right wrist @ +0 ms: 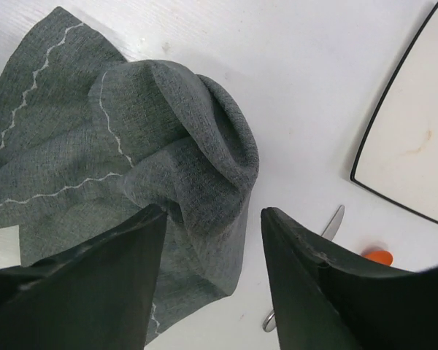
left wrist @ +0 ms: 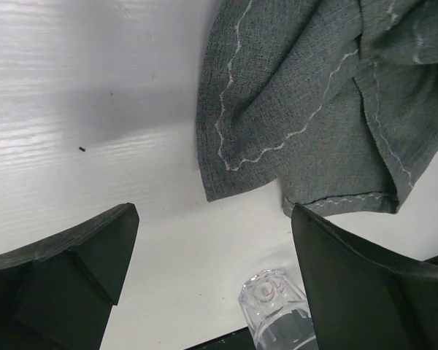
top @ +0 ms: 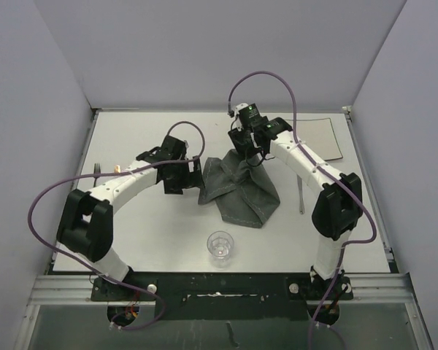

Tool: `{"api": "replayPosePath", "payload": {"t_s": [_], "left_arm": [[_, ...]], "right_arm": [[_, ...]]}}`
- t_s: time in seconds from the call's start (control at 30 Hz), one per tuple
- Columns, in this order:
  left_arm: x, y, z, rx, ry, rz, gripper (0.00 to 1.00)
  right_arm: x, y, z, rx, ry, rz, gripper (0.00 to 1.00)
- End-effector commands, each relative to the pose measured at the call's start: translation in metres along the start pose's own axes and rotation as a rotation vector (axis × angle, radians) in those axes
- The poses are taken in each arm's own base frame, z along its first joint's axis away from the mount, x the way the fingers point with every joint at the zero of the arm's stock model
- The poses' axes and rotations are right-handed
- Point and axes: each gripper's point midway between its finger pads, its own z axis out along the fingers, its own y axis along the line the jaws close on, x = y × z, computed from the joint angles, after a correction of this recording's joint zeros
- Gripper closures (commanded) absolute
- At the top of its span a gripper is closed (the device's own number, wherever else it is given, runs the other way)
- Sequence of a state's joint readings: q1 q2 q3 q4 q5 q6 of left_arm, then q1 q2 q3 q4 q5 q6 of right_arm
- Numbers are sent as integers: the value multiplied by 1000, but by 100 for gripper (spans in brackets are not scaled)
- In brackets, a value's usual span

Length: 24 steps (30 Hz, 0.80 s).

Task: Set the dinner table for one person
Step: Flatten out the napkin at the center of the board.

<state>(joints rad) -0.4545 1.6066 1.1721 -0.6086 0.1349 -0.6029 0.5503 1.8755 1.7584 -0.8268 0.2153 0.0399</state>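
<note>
The dinner table (top: 153, 233) is a white tabletop. A crumpled dark grey stitched placemat (top: 237, 191) lies at its middle. My right gripper (top: 250, 152) hangs over the mat's far end. In the right wrist view its jaws (right wrist: 213, 219) stand open, with a raised fold of the placemat (right wrist: 197, 146) between them and not clamped. My left gripper (top: 181, 175) is open just left of the mat. In the left wrist view the left gripper (left wrist: 215, 255) holds nothing, and the placemat's (left wrist: 314, 95) corner lies ahead of it.
A clear glass (top: 220, 246) stands near the front edge, also visible as the glass (left wrist: 277, 310) by the right-hand finger in the left wrist view. A knife (top: 300, 195) lies right of the mat, a fork (top: 96, 171) at far left. A square white plate (top: 317, 138) sits at the back right.
</note>
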Motion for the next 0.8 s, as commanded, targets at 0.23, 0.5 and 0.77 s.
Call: {"api": "replayPosePath", "payload": {"t_s": [0.23, 0.5, 0.77], "left_arm": [[1, -6, 41, -16, 10, -24, 15], [18, -14, 51, -19, 56, -45, 18], [41, -3, 58, -78, 110, -52, 21]], "right_arm": [[-24, -14, -43, 26, -143, 96, 24], [6, 9, -37, -73, -98, 144, 33], [29, 36, -29, -177, -47, 161, 47]]}}
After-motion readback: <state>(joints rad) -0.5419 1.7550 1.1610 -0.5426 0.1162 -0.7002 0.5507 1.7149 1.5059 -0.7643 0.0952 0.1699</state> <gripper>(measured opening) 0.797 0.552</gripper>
